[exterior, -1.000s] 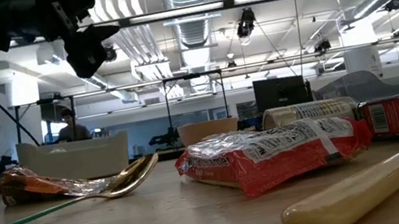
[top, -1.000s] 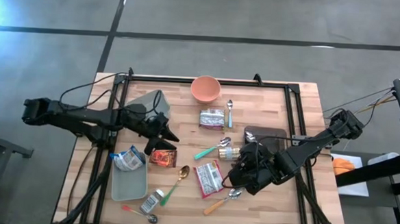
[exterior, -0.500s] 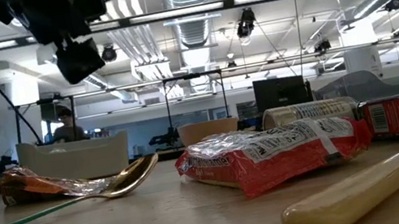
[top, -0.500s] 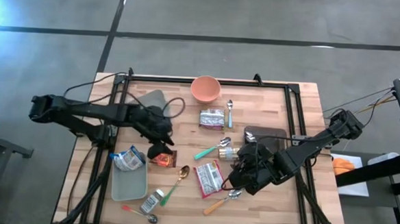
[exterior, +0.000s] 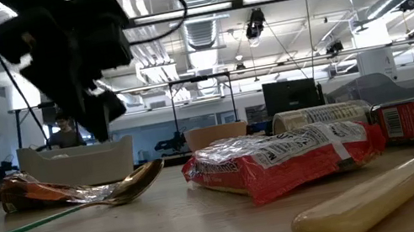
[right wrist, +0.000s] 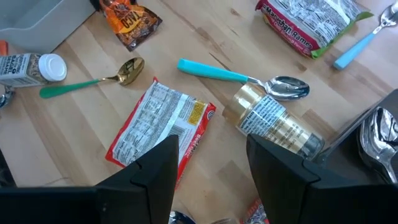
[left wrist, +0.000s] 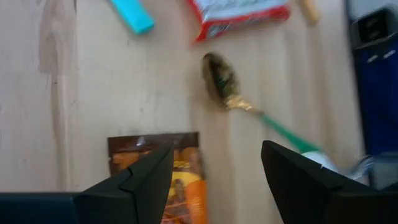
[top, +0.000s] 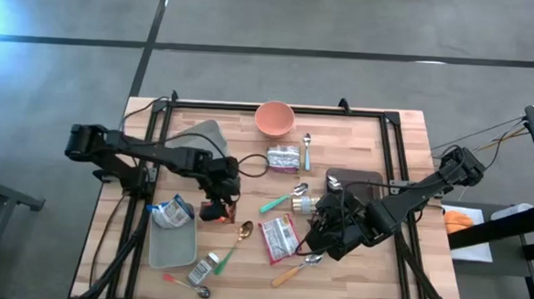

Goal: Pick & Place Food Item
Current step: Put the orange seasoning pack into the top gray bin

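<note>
Above the orange snack packet point(left wrist: 163, 180), the left gripper point(left wrist: 214, 180) stands open, fingers hidden from overhead.

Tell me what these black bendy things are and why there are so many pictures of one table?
They are two robot arms, each ending in a two-finger gripper. Four cameras look at once: one from above, one at table height, and one on each wrist. The left gripper hangs open over an orange-brown snack packet; its wrist camera sees that packet between its fingers. The right gripper waits open above a red-and-white food packet, holding nothing. On the wooden table also lie a gold spoon with a green handle, a pink bowl and a grey bin with a packet inside.
</note>
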### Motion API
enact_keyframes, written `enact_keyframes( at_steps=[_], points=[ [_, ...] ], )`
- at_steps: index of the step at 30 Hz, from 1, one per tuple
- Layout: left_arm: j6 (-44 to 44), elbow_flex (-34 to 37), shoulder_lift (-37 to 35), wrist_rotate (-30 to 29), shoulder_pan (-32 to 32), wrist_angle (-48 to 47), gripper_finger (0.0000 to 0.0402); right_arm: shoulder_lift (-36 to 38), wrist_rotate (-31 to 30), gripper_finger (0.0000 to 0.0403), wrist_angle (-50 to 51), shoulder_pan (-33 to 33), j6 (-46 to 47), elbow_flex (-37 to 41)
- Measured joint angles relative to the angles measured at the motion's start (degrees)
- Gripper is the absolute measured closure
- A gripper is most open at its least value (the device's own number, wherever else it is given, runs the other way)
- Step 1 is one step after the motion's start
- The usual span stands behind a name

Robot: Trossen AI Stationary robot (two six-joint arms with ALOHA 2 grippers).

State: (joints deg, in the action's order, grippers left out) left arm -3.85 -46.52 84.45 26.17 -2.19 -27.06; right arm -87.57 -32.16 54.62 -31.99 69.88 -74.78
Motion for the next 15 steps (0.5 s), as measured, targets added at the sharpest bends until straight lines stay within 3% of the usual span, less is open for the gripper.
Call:
enact_keyframes(
  at_steps=[4,10,15],
  points=[
    [5.0,0.0,3.7,-1.3,0.0,0.0,0.0155,0.0,0.0,0.0214,0.0,0.0,-0.1,0.0],
    [10.8,-0.2,5.2,-8.9,-0.3,0.2,0.0155,0.0,0.0,0.0214,-0.1,0.0,-1.4,0.0],
    [11.2,-0.2,5.0,-9.2,-1.1,0.2,0.0155,0.0,0.0,0.0214,-0.1,0.0,-1.9,0.0]
  ],
)
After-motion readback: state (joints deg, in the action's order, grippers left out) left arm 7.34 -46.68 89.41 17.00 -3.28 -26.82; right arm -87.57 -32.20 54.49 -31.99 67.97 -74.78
